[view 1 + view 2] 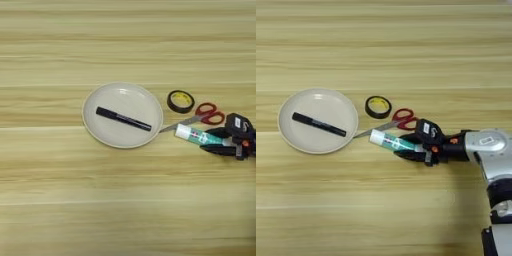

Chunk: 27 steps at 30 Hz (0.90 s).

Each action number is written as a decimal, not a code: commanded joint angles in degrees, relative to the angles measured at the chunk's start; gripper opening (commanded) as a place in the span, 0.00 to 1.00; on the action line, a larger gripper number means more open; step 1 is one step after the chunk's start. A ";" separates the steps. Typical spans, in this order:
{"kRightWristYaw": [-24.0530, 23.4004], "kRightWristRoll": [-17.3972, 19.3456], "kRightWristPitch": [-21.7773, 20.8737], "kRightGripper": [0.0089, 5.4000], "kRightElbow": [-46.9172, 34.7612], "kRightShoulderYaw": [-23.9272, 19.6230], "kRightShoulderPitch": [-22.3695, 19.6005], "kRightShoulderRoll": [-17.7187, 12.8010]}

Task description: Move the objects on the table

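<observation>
Four small things and one plate sit on the wooden table (125, 210). One black marker pen (123, 119) lies slantwise inside the round cream plate (95, 127), left of the frame's centre. One roll of black tape (180, 101) lies flat to the plate's right. One pair of red-handled scissors (202, 115) lies just below the tape, its blades pointing at the plate's rim. One white glue stick (391, 141) with a teal label lies right of centre, the black fingers (411, 155) of the right hand (412, 146) clamped around its right end.
</observation>
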 commanded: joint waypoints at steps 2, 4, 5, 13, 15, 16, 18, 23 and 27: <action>-1.93 0.46 -0.91 0.31 -1.30 -0.59 -2.87 -1.93; -1.76 0.73 -0.77 0.31 -1.26 -0.65 -2.89 -1.80; -1.71 0.83 -0.67 0.31 -1.29 -0.69 -2.90 -1.78; -1.86 0.98 -0.69 0.31 -0.93 -0.90 -3.20 -1.75; -1.92 0.97 -0.84 0.37 -0.73 -0.92 -3.30 -1.78; -1.94 0.99 -0.89 0.38 -0.67 -0.92 -3.33 -1.78; -1.94 1.06 -0.94 0.45 -0.63 -0.90 -3.38 -1.81; -2.04 1.54 -0.81 0.58 -0.96 -1.26 -3.86 -2.01; -1.78 2.64 -0.93 0.67 -1.53 -1.95 -4.42 -1.85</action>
